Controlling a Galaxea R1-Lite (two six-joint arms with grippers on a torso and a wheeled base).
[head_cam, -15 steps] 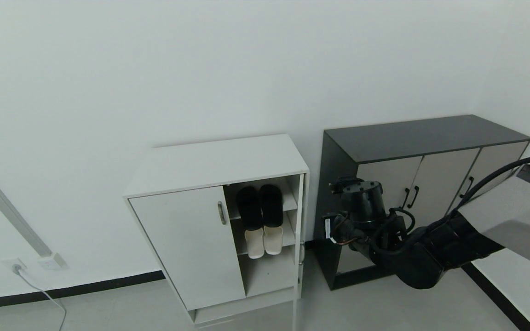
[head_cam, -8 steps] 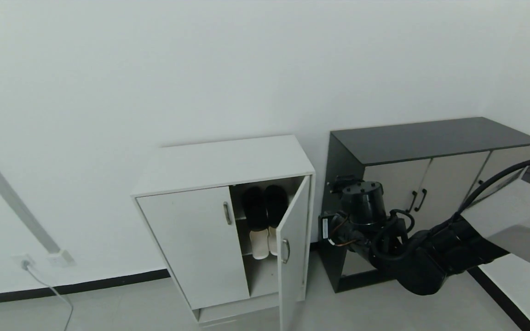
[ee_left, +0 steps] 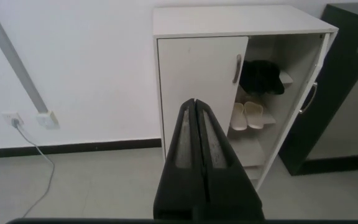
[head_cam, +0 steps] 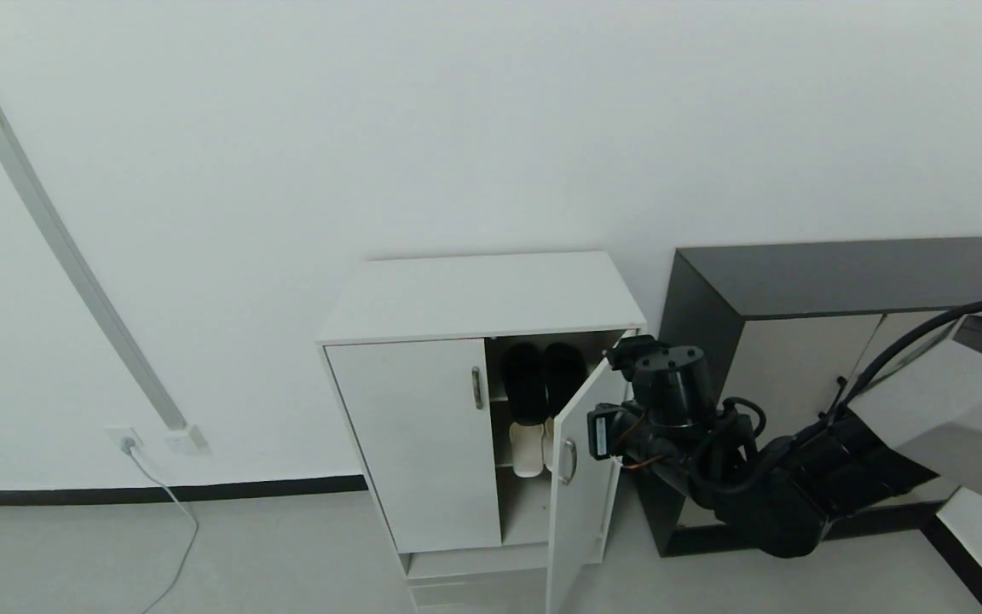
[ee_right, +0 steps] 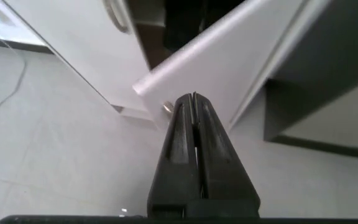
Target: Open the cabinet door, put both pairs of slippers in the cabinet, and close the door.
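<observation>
Hanging well back from the white cabinet [head_cam: 482, 294], the left tool [ee_left: 194, 102] is closed on nothing. The left door [head_cam: 423, 443] is shut. Black slippers [head_cam: 542, 379] sit on the top shelf, white slippers [ee_left: 246, 116] on the shelf below, the pair seen whole from the left wrist. The right door [head_cam: 580, 503] stands half open. The right wrist view shows the right tool [ee_right: 193, 96] closed and empty, just at that door's outer face.

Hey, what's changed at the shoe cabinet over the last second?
The right door swung from wide open to about half closed, the shut right gripper close to it. The camera also moved. The black slippers and white slippers stayed on their shelves, the left door shut.
</observation>
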